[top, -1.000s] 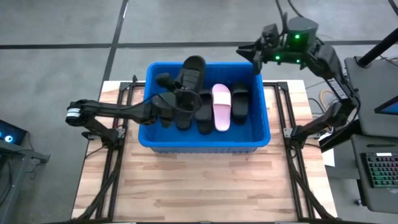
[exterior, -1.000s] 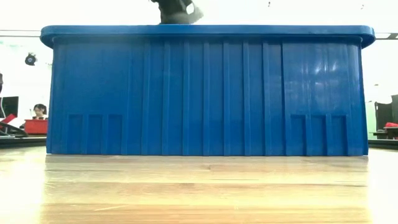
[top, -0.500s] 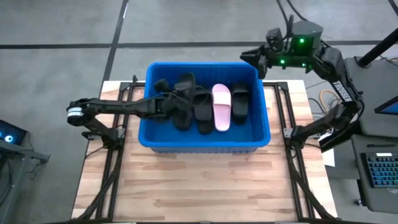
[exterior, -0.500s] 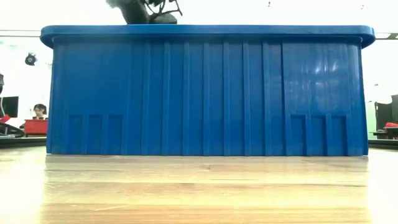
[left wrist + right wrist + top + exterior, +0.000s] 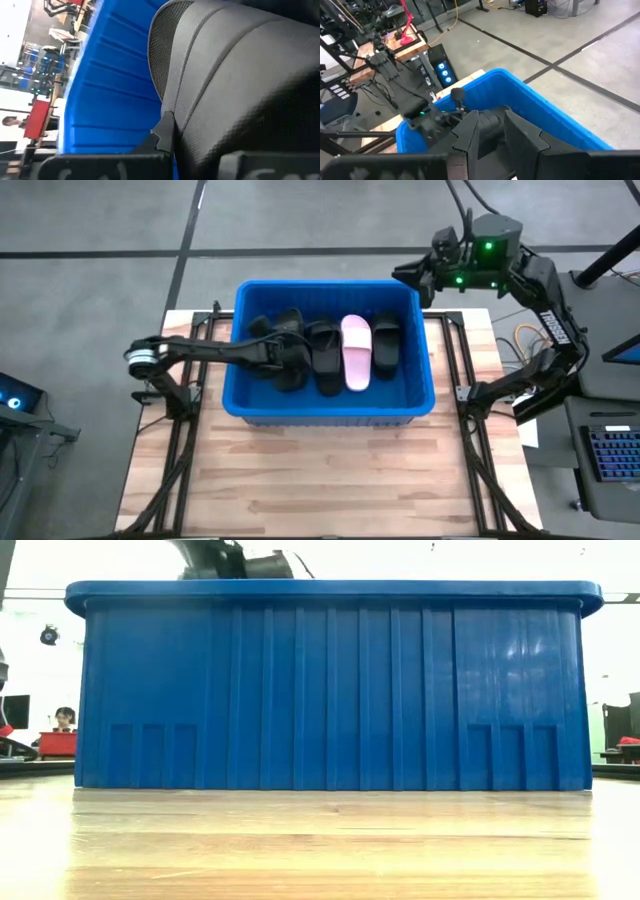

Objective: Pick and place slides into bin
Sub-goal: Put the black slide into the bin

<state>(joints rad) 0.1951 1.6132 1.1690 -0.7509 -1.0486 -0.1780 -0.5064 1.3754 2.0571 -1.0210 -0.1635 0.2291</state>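
Note:
The blue bin [image 5: 325, 412] stands mid-table and fills the low view [image 5: 330, 680]. Inside lie several black slides and one pale pink slide [image 5: 357, 352], side by side on the floor. My left gripper [image 5: 278, 355] reaches in over the left wall, down among the left-hand slides, shut on a black slide [image 5: 292, 352]. That slide's strap fills the left wrist view [image 5: 240, 75]. My right gripper [image 5: 408, 275] hangs above the bin's far right corner, slightly open and empty. It also shows in the right wrist view [image 5: 492, 125]. My left gripper has the black slide by its strap, whose stitched edge [image 5: 175, 100] lies right against one fingertip [image 5: 164, 134]. The slide hides the other finger, so the kind of hold does not show. The fingers come from the table's left, low inside the bin. The slide lies among the others.
The bin's inner wall [image 5: 115, 100] is close beside my left gripper. The left arm [image 5: 215, 555] shows just above the rim in the low view. Bare wooden table [image 5: 320, 480] lies in front of the bin. A person sits far off in the room [image 5: 63, 718].
My left gripper has come down from above the bin's far rim into the bin with the black slide. The slide stood tilted up above the rim and now lies low among the others. My right gripper has moved slightly toward the right.

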